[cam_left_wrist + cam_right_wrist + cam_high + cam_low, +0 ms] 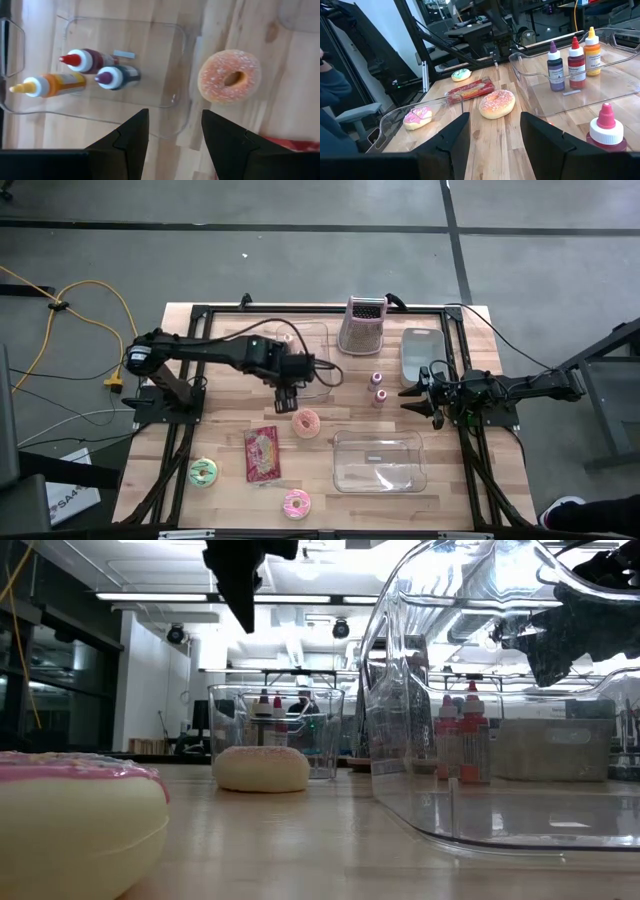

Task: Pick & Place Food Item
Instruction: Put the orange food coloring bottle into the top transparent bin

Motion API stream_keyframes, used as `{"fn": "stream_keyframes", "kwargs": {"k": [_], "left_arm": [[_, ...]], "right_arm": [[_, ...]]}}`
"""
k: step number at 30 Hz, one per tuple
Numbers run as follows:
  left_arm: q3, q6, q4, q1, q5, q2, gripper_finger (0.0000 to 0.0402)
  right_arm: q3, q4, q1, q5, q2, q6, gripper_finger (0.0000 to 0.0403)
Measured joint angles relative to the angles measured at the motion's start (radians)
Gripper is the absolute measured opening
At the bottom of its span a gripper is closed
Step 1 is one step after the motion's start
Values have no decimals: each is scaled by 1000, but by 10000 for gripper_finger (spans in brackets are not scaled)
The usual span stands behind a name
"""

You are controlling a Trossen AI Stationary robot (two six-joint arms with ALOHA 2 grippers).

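Left gripper (pixel 284 398), fingers apart and empty, hovers beside a sugared donut (pixel 305 423) on the wooden surface (pixel 230 370) — right gripper (pixel 428 393) waits open, well apart.

Four cameras on one pale wooden bench (pixel 480 480)
Overhead looks straight down; low sits at bench level; both wrist views share the orange sugared ring doughnut (pixel 229 76).

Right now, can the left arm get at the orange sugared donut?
Probably yes. The left gripper hangs open well above and to the side of the orange sugared donut, which lies alone on bare table, nothing covering it.
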Motion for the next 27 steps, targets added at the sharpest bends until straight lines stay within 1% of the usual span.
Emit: {"fn": "stream_keyframes", "kwargs": {"k": [7,11,15,17,21,27], "left_arm": [[0,-36,-22,-28,1,-13,174],[-4,-101,-70,-77,-6,-24,174],[-54,-171,-54,-146,-70,-89,174],[-110,-218,-20,-179,-117,-143,174],[-283,-279,76,-226,-177,-287,174],[-556,-266,280,-232,-210,-533,174]], "right_arm": [[0,0,0,0,0,0,162],[0,0,0,0,0,0,162],[0,0,0,0,0,0,162],[0,0,0,0,0,0,162],[0,0,0,0,0,0,162],[0,0,0,0,0,0,162]]}}
